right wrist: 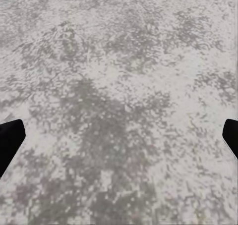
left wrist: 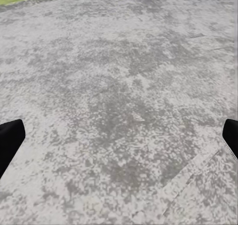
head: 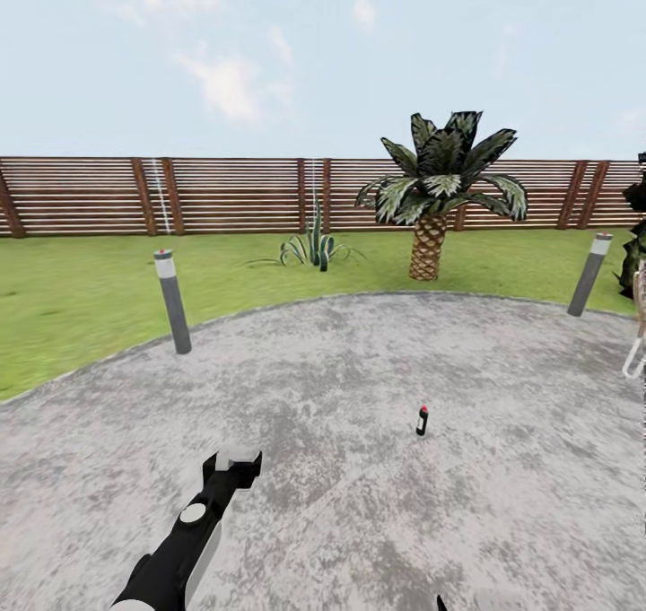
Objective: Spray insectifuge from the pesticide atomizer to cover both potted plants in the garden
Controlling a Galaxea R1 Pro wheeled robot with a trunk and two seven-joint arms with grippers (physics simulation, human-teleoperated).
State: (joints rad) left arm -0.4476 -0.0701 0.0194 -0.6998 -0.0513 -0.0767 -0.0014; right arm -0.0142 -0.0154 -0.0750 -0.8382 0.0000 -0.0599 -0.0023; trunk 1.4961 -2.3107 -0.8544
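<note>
The pesticide atomizer [head: 422, 421] stands upright on the round grey patio [head: 359, 369], a small dark bottle with a red top and a pale label. My left gripper [head: 235, 461] hovers over the paving nearer to me and to the left of it, well apart from it. In the left wrist view the left gripper [left wrist: 119, 140] is open, with bare paving between its black fingertips [left wrist: 10, 138]. My right gripper [right wrist: 119, 140] is open over paving too. One potted plant [head: 314, 248], narrow and spiky, sits on the lawn near the fence.
A palm [head: 432, 200] with a scaly trunk grows behind the patio. Two grey bollards [head: 172, 301] [head: 589, 274] stand at the patio's edge. A brown slatted fence [head: 224, 196] closes the lawn. Dark foliage [head: 635, 252] and a white looped object [head: 635, 360] show at the right edge.
</note>
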